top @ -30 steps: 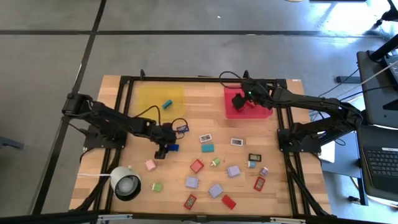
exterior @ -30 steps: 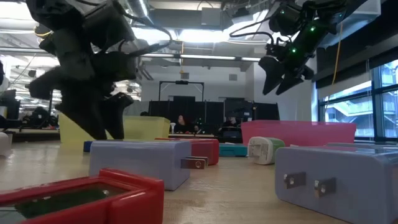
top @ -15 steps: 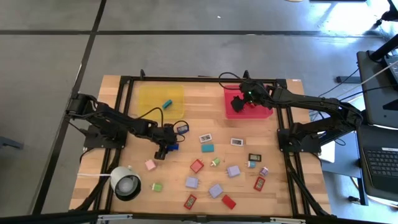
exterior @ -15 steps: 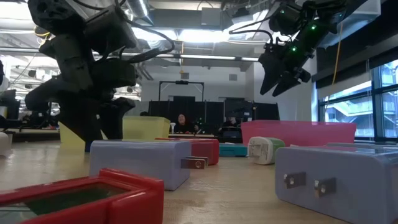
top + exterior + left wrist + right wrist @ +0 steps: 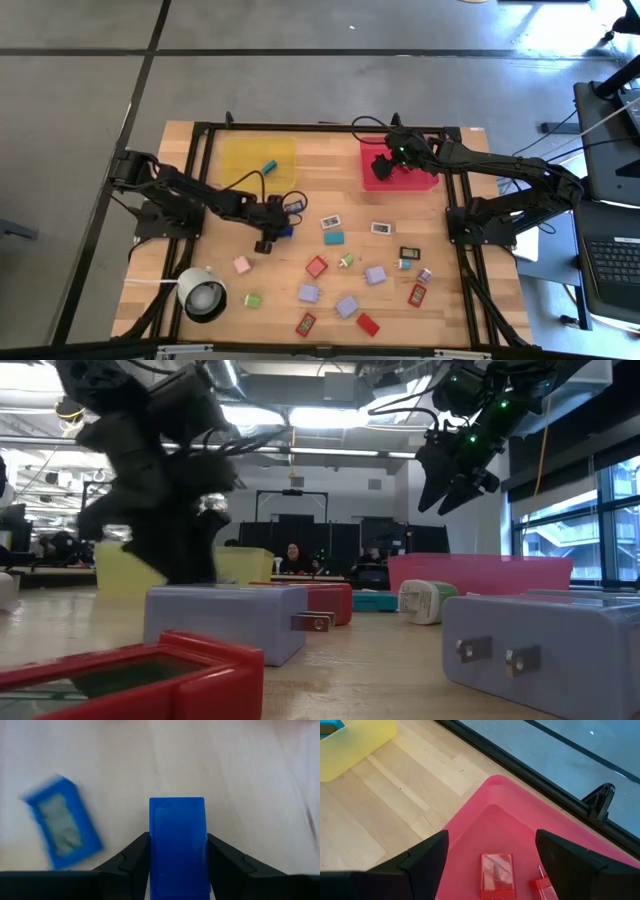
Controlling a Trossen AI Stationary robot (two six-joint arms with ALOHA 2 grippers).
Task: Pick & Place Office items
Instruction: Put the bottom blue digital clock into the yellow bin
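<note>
In the high view the left gripper [image 5: 270, 234] sits left of centre on the wooden table [image 5: 330, 200], and its wrist view shows the two dark fingers [image 5: 131, 858] pressed against both long sides of a solid blue block [image 5: 177, 845], so the jaws are clamped on it; a second blue block with a grey face [image 5: 62, 822] lies tilted on the wood just beside, apart from the fingers. The right gripper [image 5: 384, 160] hangs over the red tray [image 5: 425, 182] in the upper middle of the frame, its jaws standing wide apart and holding nothing; below them its wrist view shows a red block [image 5: 496, 873] and part of another red piece [image 5: 543, 886] lying inside the tray near its rounded corner. The yellow tray [image 5: 245, 158] lies at the upper left of the table with a teal block [image 5: 269, 167] near its middle, and bare wood separates the two trays. The other office items [image 5: 345, 272] are scattered across the lower middle and lower right of the table, most of them apart from one another, with open wood between them and the trays above. A white cylinder [image 5: 202, 294] stands at the lower left, near the table's edge and well apart from the left gripper. The black frame [image 5: 330, 127] runs along the table's far edge, close behind both trays.
</note>
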